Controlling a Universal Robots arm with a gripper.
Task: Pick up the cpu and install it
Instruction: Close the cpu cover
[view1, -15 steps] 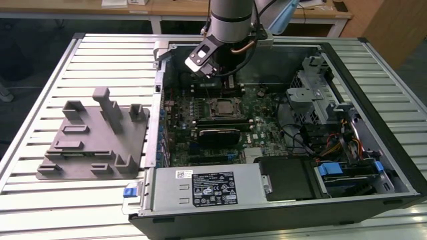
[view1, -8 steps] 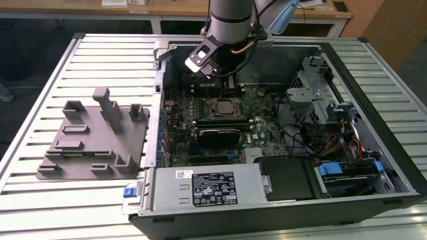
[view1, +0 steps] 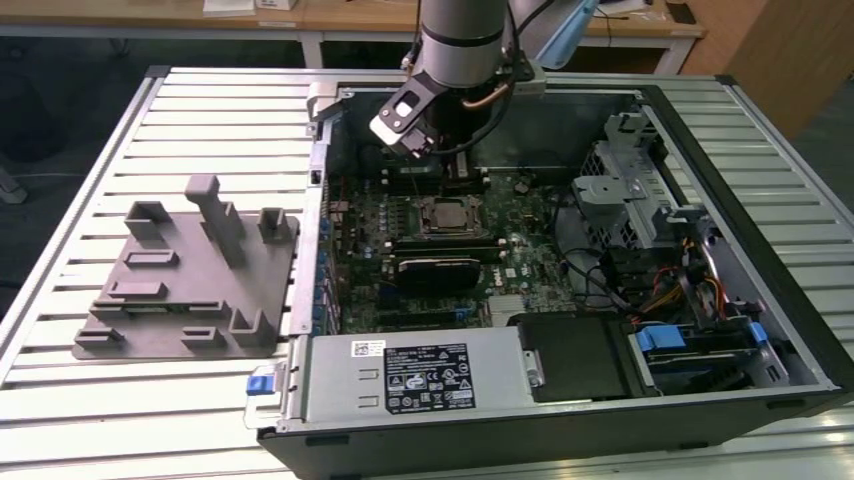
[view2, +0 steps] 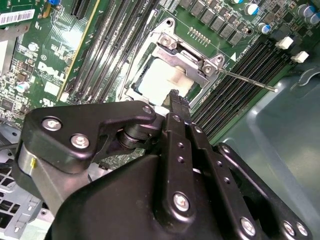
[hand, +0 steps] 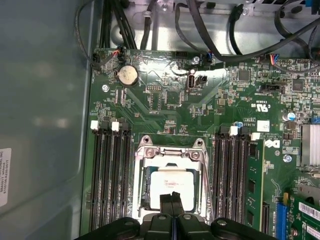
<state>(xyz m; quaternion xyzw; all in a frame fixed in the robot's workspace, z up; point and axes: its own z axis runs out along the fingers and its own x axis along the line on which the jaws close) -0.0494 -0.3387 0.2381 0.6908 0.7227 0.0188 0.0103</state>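
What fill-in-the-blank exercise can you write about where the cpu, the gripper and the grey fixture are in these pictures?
1. On the motherboard, the cpu lies inside the ___.
2. In the first wrist view, the gripper, above the motherboard, is ___ (open or shut).
3. The grey fixture stands on the table, on the exterior view's ___ of the computer case.
Missing words: socket; shut; left.

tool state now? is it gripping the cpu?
The tool: shut, fingers pressed together, nothing between them. The cpu lies in the socket under the tips, not gripped.
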